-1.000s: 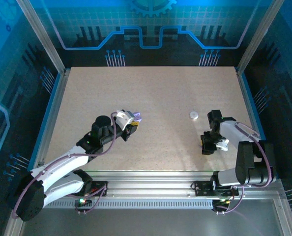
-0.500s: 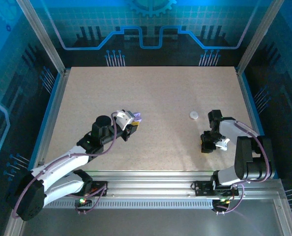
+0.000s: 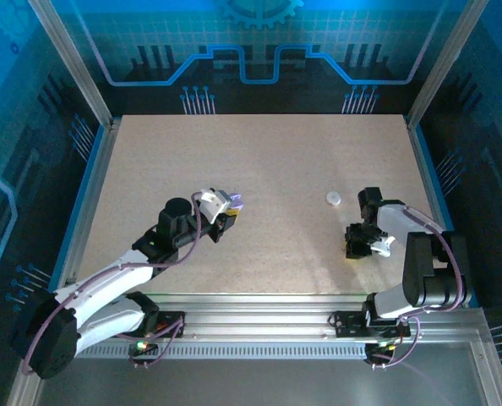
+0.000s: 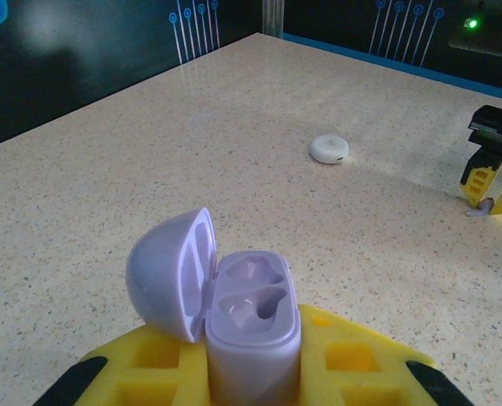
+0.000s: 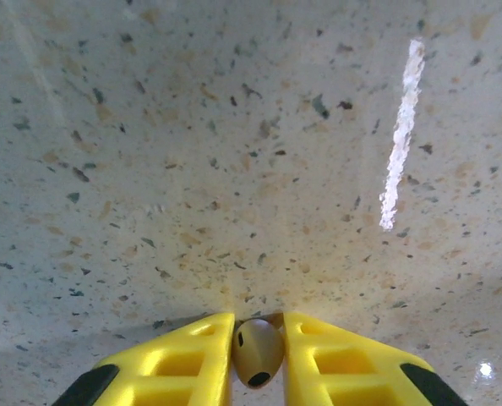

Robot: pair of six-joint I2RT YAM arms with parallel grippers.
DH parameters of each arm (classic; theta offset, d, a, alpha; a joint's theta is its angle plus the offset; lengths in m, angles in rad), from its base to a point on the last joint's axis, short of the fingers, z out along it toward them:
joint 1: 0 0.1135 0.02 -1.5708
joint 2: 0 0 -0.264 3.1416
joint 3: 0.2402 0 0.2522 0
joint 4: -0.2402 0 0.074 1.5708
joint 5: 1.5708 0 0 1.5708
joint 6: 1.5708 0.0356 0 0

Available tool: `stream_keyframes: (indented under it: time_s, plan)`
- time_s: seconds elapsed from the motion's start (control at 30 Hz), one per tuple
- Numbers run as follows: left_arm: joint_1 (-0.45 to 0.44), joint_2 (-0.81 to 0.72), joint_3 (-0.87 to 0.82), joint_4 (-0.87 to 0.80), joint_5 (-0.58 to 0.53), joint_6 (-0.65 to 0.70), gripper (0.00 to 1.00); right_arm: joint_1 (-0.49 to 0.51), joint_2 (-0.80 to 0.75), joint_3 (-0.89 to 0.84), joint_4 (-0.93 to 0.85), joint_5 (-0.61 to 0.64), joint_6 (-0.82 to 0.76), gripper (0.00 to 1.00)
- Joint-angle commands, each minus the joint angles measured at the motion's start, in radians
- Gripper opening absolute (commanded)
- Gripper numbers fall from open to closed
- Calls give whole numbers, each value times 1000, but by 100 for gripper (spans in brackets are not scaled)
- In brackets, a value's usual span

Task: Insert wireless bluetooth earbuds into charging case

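Earbud [image 5: 258,353] clamped in right end effector [image 5: 258,326]; left end effector [image 3: 229,209] grips open lavender case [image 4: 253,334].

The worktop [image 3: 259,169] is pale beige, flecked all over with small dark and tan speckles. The open case [image 4: 253,313] is soft lavender inside and out, lid and body alike. The left gripper [image 4: 251,376] under it is bright yellow with black corner tips. The right gripper [image 5: 258,326] has the same yellow and black. The earbud [image 5: 257,353] between its fingers looks pale cream with two small dark marks. The round case [image 4: 329,149] on the worktop is plain white. Both arms are black with white shells, trailed by purplish cables. The wall [image 3: 259,51] behind the worktop is dark blue, patterned with light-blue circuit lines and a fine grid.
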Motion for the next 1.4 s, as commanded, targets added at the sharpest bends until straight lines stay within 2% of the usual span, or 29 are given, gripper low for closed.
stream_keyframes:
  time_s: [0.0, 0.3, 0.57, 0.77, 1.07, 1.23, 1.37]
  plan:
    - [6, 4, 33, -2, 2, -19, 18, -2, 0, -11, -20, 20, -29, 19]
    - [6, 48, 35, 18, 48, -50, 18, 73, -114, 21, -96, 66, -98, 18]
    - [6, 145, 28, 113, 137, -125, 18, 240, -218, 27, -103, 103, -110, 18]
    - [4, 221, 44, 162, 241, -149, 18, 348, -229, 81, -74, 136, -205, 19]
    - [-33, 211, 39, 177, 353, 23, 17, 456, -237, 216, 12, 205, -461, 20]
    - [-51, 195, 53, 150, 371, 151, 16, 504, -243, 258, 132, 195, -578, 20]
    - [-64, 179, 68, 103, 356, 280, 16, 563, -253, 300, 180, 239, -691, 21]
